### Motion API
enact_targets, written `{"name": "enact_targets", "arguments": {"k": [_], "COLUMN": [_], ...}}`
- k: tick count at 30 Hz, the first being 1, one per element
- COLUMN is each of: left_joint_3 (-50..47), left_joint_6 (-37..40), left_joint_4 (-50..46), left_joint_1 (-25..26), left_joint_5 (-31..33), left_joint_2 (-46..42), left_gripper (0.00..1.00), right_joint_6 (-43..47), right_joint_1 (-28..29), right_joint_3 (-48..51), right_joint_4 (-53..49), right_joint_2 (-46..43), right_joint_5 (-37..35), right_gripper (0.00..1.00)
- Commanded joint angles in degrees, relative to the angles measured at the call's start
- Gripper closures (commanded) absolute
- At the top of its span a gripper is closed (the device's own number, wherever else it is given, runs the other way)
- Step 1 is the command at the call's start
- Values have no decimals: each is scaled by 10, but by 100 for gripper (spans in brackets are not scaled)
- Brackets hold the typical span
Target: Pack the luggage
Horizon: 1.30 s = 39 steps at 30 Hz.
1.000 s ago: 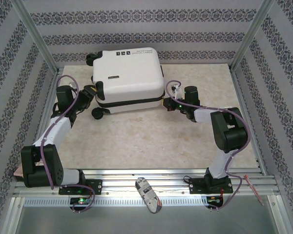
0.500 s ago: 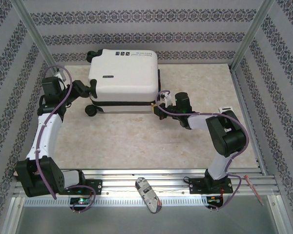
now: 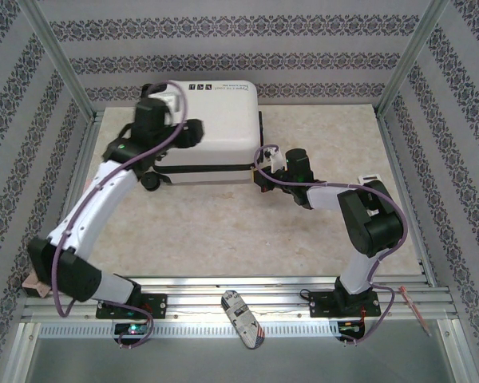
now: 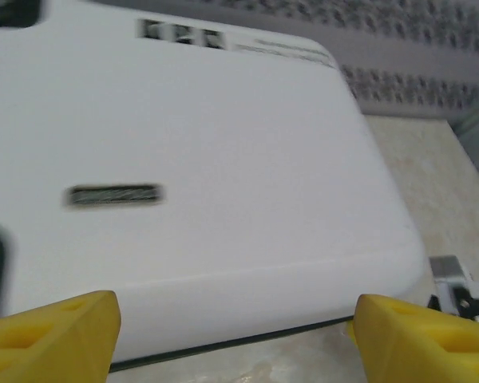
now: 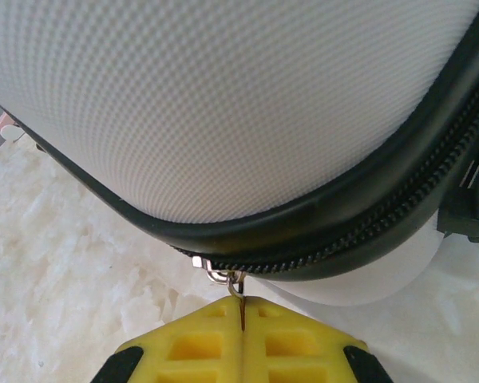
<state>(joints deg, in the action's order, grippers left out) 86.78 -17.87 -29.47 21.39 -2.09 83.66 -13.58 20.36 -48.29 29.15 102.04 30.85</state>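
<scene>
— While you've got the feeds up: where's the luggage (image 3: 215,120)?
— Lying flat on the table (image 3: 223,231), far half, left of centre. White shell faces up, with printed marks (image 3: 201,88) along its far edge. One black wheel (image 3: 150,182) shows at the near-left corner.
— Left pincer?
— Left pincer (image 3: 193,132) hangs over the left part of the shell, arm reaching in from the near-left. Wrist view: yellow fingers (image 4: 56,335) spread wide, nothing between them. Beyond them is the white top of the luggage (image 4: 223,159) with a small dark badge (image 4: 114,194) on it, slightly blurred. Can't tell whether it touches the shell.
— Right one?
— Right pincer (image 3: 261,174) sits low at the luggage's near-right corner, close to the table. Wrist view: pincer (image 5: 242,307) pressed together, pinching the metal zipper pull (image 5: 223,278). The thin tab runs straight down into the seam between the two pads.
— Zipper?
— Black zipper band (image 5: 343,231) curves round the corner under the textured white shell. Teeth show to the right of the pull. Can't tell whether they're meshed all the way round.
— Halves together?
— From above, yes. Upper half sits square on the lower, dark band between them along the near side.
</scene>
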Motion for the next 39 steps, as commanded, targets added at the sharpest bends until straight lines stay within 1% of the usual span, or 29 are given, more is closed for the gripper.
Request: {"name": "enact_targets", "arguments": {"k": [1, 5, 8, 12, 14, 19, 25, 31, 35, 37, 39], "left_joint_3": [77, 202, 309, 446, 515, 652, 654, 652, 633, 621, 611], "left_joint_6": [66, 74, 78, 78, 74, 64, 52, 53, 56, 60, 55], "left_joint_4": [-78, -119, -163, -223, -247, -304, -295, -314, -328, -332, -340], "left_joint_1": [62, 109, 131, 144, 149, 154, 158, 168, 174, 175, 175], "left_joint_5": [119, 137, 160, 185, 187, 209, 214, 266, 274, 272, 271], "left_joint_2": [77, 181, 262, 366, 413, 507, 529, 542, 543, 544, 543], "left_gripper": [21, 18, 15, 12, 11, 10, 10, 11, 12, 13, 18], "right_joint_6": [-13, -13, -13, -14, -14, -14, -13, -12, -11, -10, -10], "right_joint_1": [-6, -2, 1, 5, 6, 7, 11, 14, 21, 26, 31], "right_joint_3": [-10, -7, -6, -6, -6, -7, -7, -5, -1, 3, 9], "right_joint_4": [29, 29, 30, 31, 31, 29, 26, 24, 24, 25, 29], "right_joint_2": [-12, -16, -16, -16, -14, -16, -17, -19, -22, -24, -28], "right_joint_5": [-2, 1, 5, 7, 9, 11, 9, 5, -1, -6, -12], "right_gripper": [100, 100, 100, 100, 100, 100, 100, 100, 100, 100, 100]}}
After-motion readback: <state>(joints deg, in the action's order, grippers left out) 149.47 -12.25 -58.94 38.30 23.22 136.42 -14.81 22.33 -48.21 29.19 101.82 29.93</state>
